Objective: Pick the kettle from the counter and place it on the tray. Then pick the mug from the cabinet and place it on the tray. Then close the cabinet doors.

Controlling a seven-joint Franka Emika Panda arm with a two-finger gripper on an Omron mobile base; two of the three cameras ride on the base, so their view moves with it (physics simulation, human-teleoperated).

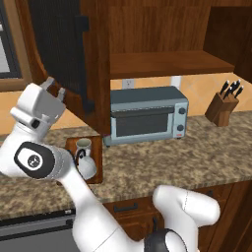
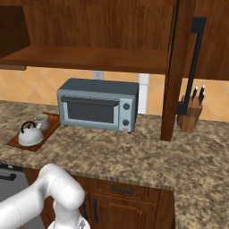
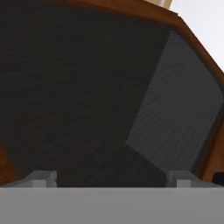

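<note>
The kettle [image 1: 86, 166] [image 2: 30, 134] and the mug [image 1: 82, 145] [image 2: 41, 120] both stand on the wooden tray [image 1: 72, 146] [image 2: 18, 144], which lies on the granite counter [image 1: 162, 157] [image 2: 134, 156] left of the toaster oven. The cabinet [image 1: 167, 64] [image 2: 89, 58] above shows a bare shelf. Both cabinet doors are swung open: the left one [image 1: 59, 44] and the right one [image 2: 172, 76], seen edge-on. My gripper [image 1: 54, 87] [image 3: 111, 178] is open with nothing in it, facing the left door's dark mesh panel [image 3: 87, 87].
A grey toaster oven [image 1: 147, 115] [image 2: 98, 105] sits under the cabinet. A knife block [image 1: 224, 106] [image 2: 190, 114] stands at the right. Black bar handles [image 1: 86, 59] [image 2: 194, 62] run down the doors. Drawer fronts [image 2: 120, 192] lie below the counter.
</note>
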